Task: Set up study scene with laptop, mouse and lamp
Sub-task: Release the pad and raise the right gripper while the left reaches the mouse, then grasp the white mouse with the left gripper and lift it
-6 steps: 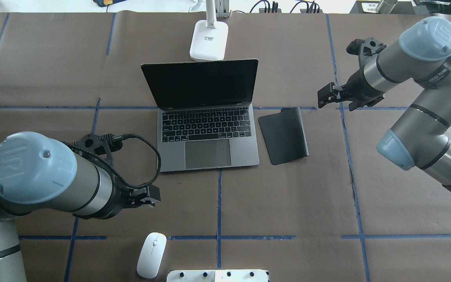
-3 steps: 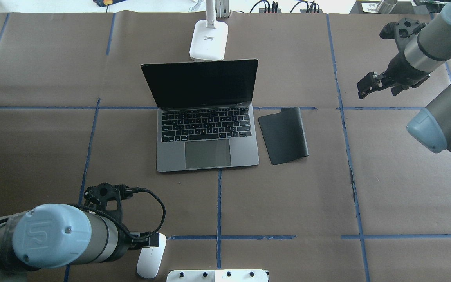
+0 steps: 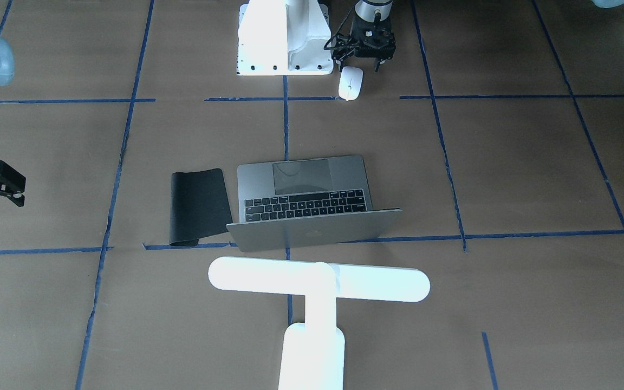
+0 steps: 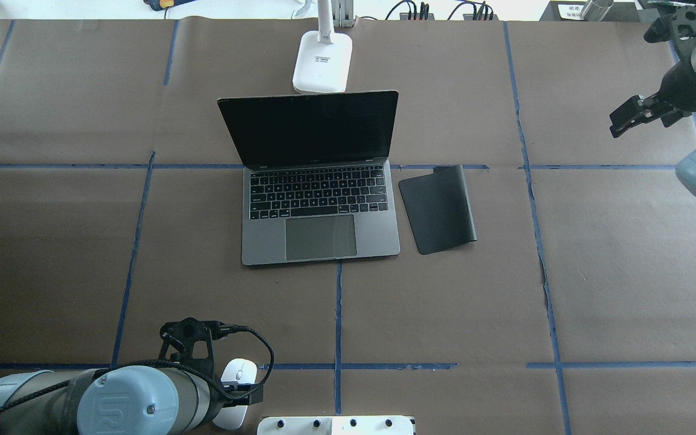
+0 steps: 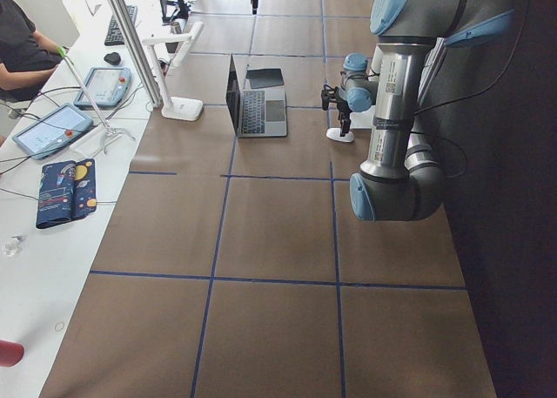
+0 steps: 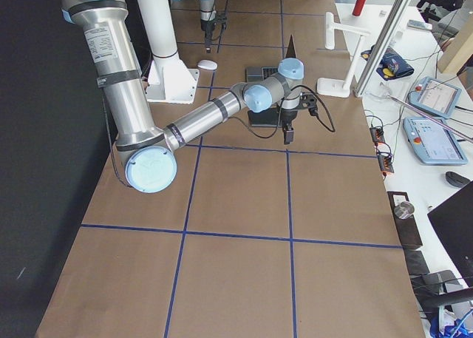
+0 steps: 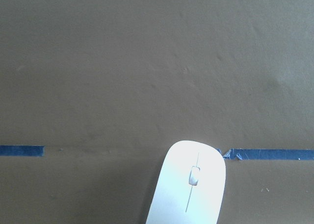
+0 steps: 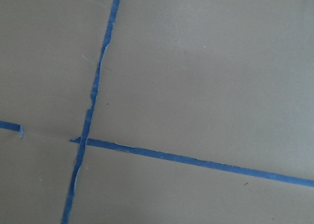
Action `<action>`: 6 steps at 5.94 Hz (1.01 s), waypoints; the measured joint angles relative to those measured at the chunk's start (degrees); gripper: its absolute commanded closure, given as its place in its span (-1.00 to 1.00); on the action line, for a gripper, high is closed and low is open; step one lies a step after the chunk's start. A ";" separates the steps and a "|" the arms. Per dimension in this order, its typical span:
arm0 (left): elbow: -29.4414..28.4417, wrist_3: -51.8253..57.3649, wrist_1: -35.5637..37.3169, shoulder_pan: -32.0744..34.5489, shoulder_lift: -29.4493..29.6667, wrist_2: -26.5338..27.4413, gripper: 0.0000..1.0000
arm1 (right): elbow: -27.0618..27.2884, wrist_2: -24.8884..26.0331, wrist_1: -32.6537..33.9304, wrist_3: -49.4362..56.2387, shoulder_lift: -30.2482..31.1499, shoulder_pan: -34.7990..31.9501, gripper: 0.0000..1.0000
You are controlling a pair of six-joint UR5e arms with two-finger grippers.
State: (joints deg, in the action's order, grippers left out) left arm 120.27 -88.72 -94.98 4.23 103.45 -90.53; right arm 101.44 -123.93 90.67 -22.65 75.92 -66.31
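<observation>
Laptop [image 4: 321, 232] and lamp [image 4: 322, 63] sit ahead of my left gripper [image 4: 244, 391]; mouse [image 7: 191, 189] beneath it awaits pickup, jaws wide open.

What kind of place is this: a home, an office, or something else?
Probably a robotics lab, not a real study: a left arm and right arm stand at a table papered brown with a blue tape grid, and a teach pendant lies on a side bench.
</observation>
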 measured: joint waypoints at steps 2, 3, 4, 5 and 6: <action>-3.24 -0.41 -4.05 -1.27 0.06 1.59 -1.00 | -0.58 0.01 0.02 1.82 0.44 -1.24 -1.00; -4.14 -0.35 -4.33 -1.50 0.23 1.66 -1.00 | -0.60 0.00 0.03 1.95 0.50 -1.32 -1.00; -4.85 -0.29 -4.40 -1.58 0.40 1.59 -1.00 | -0.62 0.00 0.03 1.98 0.56 -1.35 -1.00; -4.97 -0.22 -4.42 -1.59 0.48 1.44 -0.92 | -0.62 0.00 0.03 1.99 0.60 -1.36 -1.00; -4.80 -0.16 -4.40 -1.60 0.58 1.33 -0.38 | -0.66 0.00 0.03 1.99 0.65 -1.36 -1.00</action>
State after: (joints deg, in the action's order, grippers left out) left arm 115.47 -88.89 -99.38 2.63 104.03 -89.20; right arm 100.78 -123.92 90.70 -20.66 76.58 -67.67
